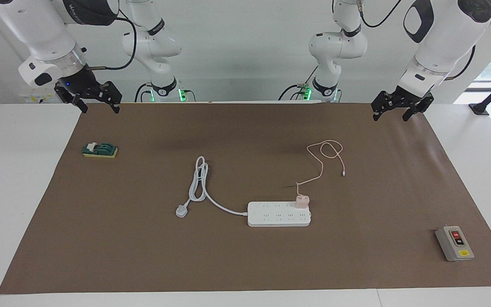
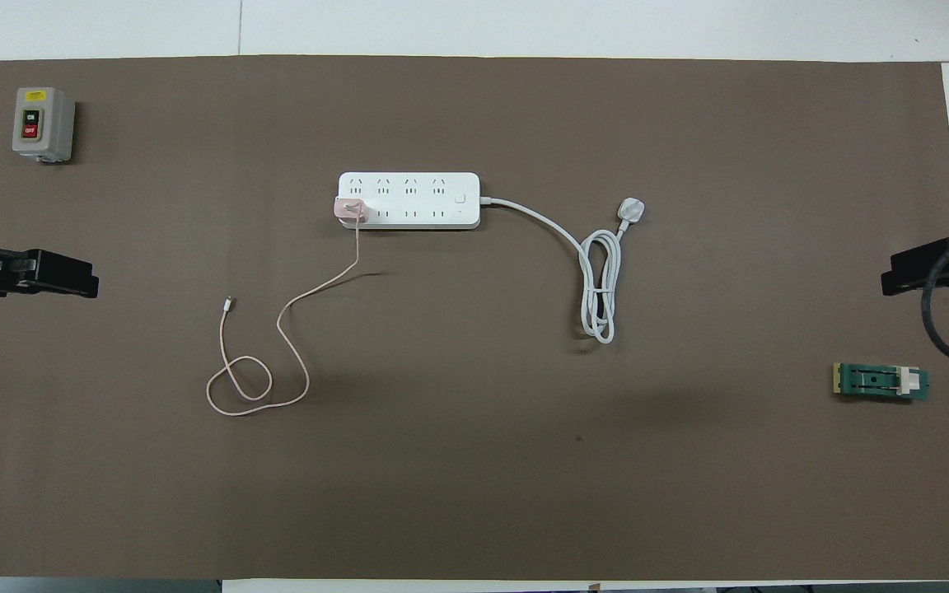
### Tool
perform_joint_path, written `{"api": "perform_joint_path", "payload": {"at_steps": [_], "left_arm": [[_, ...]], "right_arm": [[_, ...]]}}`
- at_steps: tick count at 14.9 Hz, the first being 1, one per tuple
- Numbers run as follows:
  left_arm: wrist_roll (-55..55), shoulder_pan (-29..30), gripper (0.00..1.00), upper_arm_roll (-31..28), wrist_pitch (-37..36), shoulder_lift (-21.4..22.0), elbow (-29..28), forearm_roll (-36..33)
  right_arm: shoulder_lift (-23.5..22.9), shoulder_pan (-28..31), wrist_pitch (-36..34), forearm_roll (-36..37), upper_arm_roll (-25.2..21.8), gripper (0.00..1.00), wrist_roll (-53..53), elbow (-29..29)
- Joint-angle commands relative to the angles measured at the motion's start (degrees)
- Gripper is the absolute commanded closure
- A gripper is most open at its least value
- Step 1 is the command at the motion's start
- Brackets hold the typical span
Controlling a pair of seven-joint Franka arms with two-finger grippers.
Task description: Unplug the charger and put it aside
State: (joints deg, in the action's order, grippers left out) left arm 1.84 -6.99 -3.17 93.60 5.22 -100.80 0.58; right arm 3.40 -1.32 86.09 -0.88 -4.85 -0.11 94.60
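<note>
Charger (image 1: 301, 201) sits plugged into the power strip (image 1: 278, 214), at the strip's end toward the left arm, its pink cable (image 1: 324, 160) trailing toward the robots. A clean pull, I judge, means gripping the cube itself, lifting straight up, perhaps with the strip pinned down. Left gripper (image 1: 401, 111) and right gripper (image 1: 88, 101) both hang spread and empty, well apart from the strip.

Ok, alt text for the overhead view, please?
A pink charger sits plugged into a white power strip mid-mat, its cable looping toward the robots. Left gripper and right gripper wait at the mat's ends.
</note>
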Motion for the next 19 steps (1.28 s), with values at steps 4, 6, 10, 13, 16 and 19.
{"api": "perform_joint_path", "payload": {"at_steps": [4, 6, 10, 13, 16, 19], "left_arm": [[-0.5, 0.2, 0.0, 0.1, -0.2, -0.4, 0.4, 0.3], [-0.5, 0.1, 0.0, 0.1, -0.6, -0.2, 0.3, 0.3], [-0.4, 0.1, 0.0, 0.1, -0.9, 0.1, 0.3, 0.3], [-0.8, -0.2, 0.0, 0.1, -0.9, 0.1, 0.1, 0.2], [-4.0, -0.2, 0.0, 0.1, 0.2, 0.1, -0.1, 0.2], [-9.6, -0.2, 0.0, 0.1, 1.6, 0.1, -0.1, 0.2]], "right_arm": [[0.0, 0.3, -0.8, -0.3, 0.2, 0.0, -1.0, -0.4], [0.0, 0.4, -0.5, -0.3, 0.2, 0.0, -1.1, -0.3], [0.3, 0.0, 1.1, 0.1, 0.3, 0.0, -4.1, 0.7], [1.6, -3.1, -0.7, 0.3, 0.8, 0.0, -6.0, 1.2], [1.7, -4.0, 2.1, 1.1, 0.8, 0.0, 6.0, 2.5], [0.3, -4.5, 3.2, -1.5, 0.8, 0.0, 16.5, 2.5]]}}
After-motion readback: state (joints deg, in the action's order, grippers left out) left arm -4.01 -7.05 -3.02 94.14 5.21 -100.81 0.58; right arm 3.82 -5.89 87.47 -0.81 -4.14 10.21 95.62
